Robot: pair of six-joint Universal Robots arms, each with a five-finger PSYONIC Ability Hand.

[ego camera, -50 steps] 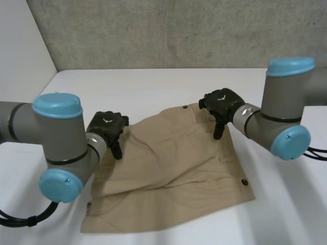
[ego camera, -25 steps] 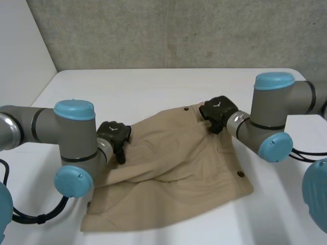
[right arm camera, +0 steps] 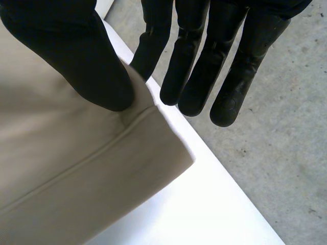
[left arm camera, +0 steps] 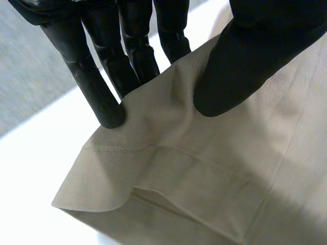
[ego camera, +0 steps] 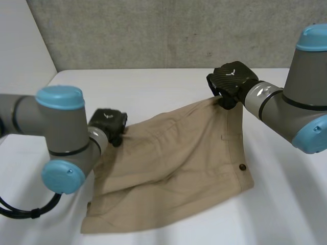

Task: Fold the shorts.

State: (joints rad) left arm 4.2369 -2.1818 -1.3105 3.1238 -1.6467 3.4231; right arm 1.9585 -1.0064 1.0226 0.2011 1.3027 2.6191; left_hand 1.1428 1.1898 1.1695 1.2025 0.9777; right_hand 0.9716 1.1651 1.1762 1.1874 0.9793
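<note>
My left hand [ego camera: 109, 123] is closed on the shorts [ego camera: 173, 163]. In the left wrist view the thumb presses on the beige cloth from one side and the fingers [left arm camera: 104, 99] stand on the other side, so a hemmed corner is pinched between them. My right hand [ego camera: 231, 81] is also clamped on the shorts. Its thumb lies on the cloth near a stitched corner and one finger goes behind the edge, while the other fingers [right arm camera: 232, 92] are straight and touch nothing.

The counter [ego camera: 153, 84] is white, and behind it stands a grey concrete wall [ego camera: 153, 30].

The shorts are in the middle of the counter, between my two arms. The far edge is held up and stretched from my left hand to my right hand, and the right end is farther from me. The near edge rests on the counter. The long axis runs across, from left to right. A dark button [ego camera: 242, 167] sits near the right edge.
</note>
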